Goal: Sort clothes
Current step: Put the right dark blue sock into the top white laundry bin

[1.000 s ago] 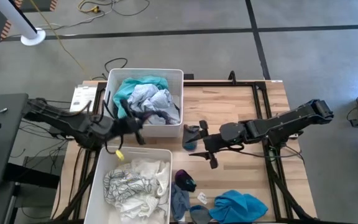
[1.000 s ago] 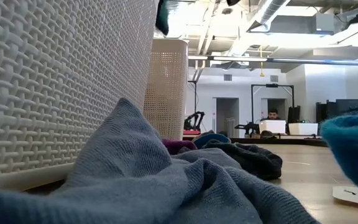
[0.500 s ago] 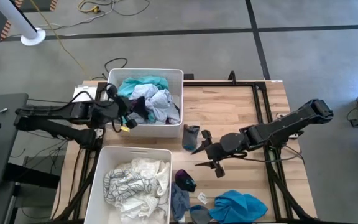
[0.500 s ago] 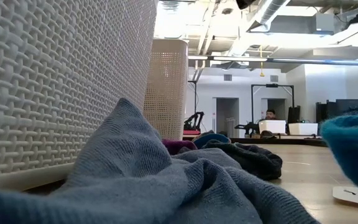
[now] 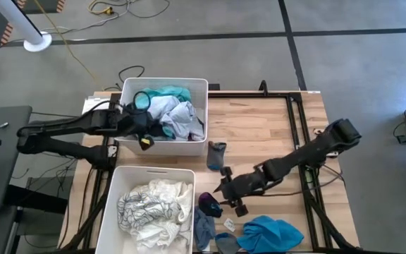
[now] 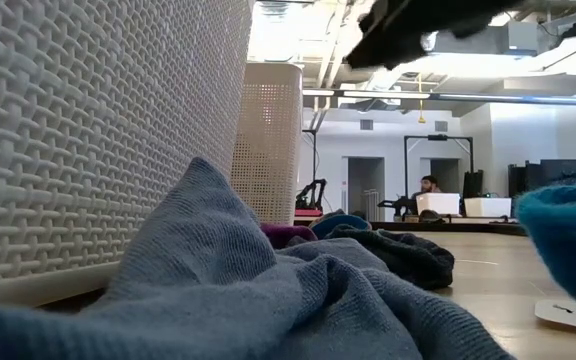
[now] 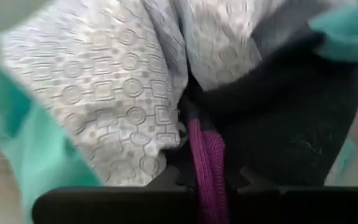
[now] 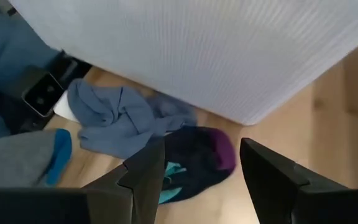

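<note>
The far white bin holds teal, patterned grey and dark clothes. My left gripper hangs over that bin's near left part, shut on a maroon knit piece above the patterned cloth. My right gripper stands open above a dark sock with a purple toe, which lies flat on the wooden table. A blue-grey garment lies beside that sock, against the near bin's wall. My left gripper pinches a narrow strip of the maroon knit piece between its two fingers, which slant down into the far bin. The strip runs out from the fingers onto the dark cloth in the bin. How many layers are pinched does not show.
The near white bin holds white and striped clothes. A dark grey sock lies beside the far bin. A bright blue garment and a small white tag lie near the table's front edge. Bare wood spreads at the far right.
My left gripper has swung from between the two bins toward the far edge and tipped down into the far bin. My right gripper has left the dark grey sock, gone toward the table's near edge and sunk above the purple-toed sock.
</note>
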Robot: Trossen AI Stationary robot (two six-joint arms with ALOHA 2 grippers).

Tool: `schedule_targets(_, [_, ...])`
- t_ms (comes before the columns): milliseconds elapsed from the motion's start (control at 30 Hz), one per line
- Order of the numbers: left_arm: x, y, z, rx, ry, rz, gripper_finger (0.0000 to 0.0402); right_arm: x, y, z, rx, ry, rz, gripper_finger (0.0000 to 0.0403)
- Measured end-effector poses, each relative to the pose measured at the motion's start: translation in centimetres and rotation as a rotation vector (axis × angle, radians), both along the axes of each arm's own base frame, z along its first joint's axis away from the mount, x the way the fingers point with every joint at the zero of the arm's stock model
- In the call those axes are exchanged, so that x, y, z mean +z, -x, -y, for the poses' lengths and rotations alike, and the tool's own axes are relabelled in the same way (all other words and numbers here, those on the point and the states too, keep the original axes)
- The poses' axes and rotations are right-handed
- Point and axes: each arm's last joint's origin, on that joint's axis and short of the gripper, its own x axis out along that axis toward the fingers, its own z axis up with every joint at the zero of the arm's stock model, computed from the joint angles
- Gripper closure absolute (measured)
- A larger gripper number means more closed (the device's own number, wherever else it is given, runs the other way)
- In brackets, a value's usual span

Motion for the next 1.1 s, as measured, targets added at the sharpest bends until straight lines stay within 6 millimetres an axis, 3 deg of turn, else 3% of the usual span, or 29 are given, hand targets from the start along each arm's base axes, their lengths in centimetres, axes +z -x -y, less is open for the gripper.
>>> schedule_targets(367, [-2.7,-2.0,-1.4,-0.004,0.174,-0.167,0.0392,-7.1,-2.4,-1.2,-0.038,-0.003,-0.137,0.0182])
schedule_targets(667, [-2.5,-2.2,-1.5,0.003,0.147,-0.133,0.0374,-11.3,-3.1,-1.8,-0.015,-0.064,-0.232,0.0194])
schedule_targets(1100, [1.8,-0.5,-0.3,-0.047,0.080,0.045,0.0242,-11.5,-3.0,-1.7,0.021,-0.020,-0.237,0.0391])
